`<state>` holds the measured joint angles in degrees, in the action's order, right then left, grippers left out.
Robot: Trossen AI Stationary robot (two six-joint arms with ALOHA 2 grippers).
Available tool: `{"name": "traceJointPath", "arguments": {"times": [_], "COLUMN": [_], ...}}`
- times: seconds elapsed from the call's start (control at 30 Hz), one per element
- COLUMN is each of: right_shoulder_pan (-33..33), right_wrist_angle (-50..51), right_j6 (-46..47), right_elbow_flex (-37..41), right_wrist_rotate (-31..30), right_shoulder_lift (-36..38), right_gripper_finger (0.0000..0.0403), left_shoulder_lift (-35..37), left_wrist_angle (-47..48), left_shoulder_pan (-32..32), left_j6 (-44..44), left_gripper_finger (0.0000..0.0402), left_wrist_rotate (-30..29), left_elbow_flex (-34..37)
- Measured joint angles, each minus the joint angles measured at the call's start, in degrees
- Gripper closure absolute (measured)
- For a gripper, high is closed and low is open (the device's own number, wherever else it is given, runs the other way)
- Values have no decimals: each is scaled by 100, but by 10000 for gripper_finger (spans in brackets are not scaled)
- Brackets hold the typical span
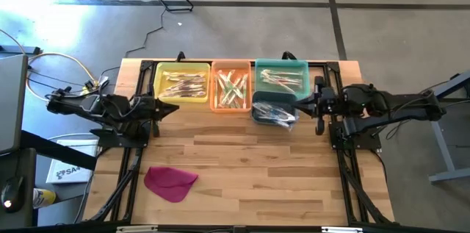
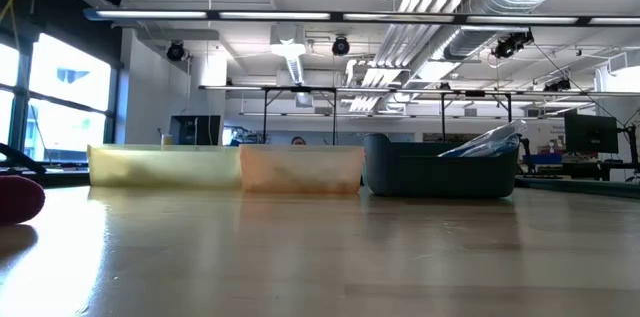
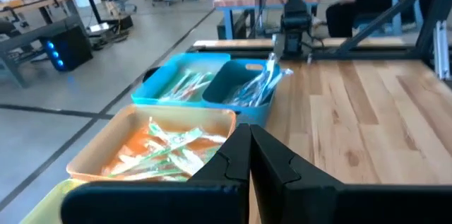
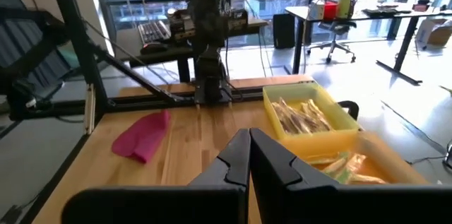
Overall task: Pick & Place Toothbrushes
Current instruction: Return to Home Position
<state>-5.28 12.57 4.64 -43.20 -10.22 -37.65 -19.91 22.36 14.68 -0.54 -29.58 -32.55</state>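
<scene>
Overhead look at a pale wooden table (image 1: 242, 167) with a row of open bins along its far edge. At the centre of the row, an orange bin (image 1: 231, 86), heaped with wrapped toothbrushes (image 1: 232, 90), green and white handles showing through glossy film. Touching its left side, a yellow bin (image 1: 182, 82) with a darker-handled bundle. Touching its right side, a teal bin (image 1: 281, 77) with a few pale brushes. Just in front and to the right of the orange bin, a dark blue tub (image 1: 273, 110), wrappers poking over its rim. Apparently sorted by handle colour, one shade to a bin. No loose brush visible on the bare wood.

Left gripper (image 1: 170, 108) just in front of the yellow bin's near edge, pointing inward, fingers pressed together with nothing between them. Right gripper (image 1: 314, 106) mirrored to the right of the orange bin, beyond the dark blue tub, likewise closed and empty. Both arms raised above the table and still moving, probably towards a rest pose that keeps the bins and open wood clear.

Well in front of the orange bin and to its left, a flat magenta cloth (image 1: 170, 181), apart from everything, seemingly no part of the sorting.

Judged from this layout: sorting finished or nearly so, only the return to rest in hand.
</scene>
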Motion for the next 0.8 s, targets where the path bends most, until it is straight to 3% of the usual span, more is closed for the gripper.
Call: {"name": "traceJointPath", "arguments": {"times": [0.63, 0.8], "right_shoulder_pan": [0, 0], "right_wrist_angle": [788, 935], "right_j6": [303, 309], "right_elbow_flex": [111, 111], "right_wrist_rotate": [-34, -34], "right_shoulder_lift": [1308, 1415], "right_gripper_finger": [401, 401], "left_shoulder_lift": [1898, 1951], "left_wrist_angle": [-135, -63], "left_shoulder_pan": [-2, -2], "left_j6": [445, 501], "left_gripper_finger": [401, 401], "left_wrist_rotate": [-15, -151], "left_elbow_flex": [808, 924]}}
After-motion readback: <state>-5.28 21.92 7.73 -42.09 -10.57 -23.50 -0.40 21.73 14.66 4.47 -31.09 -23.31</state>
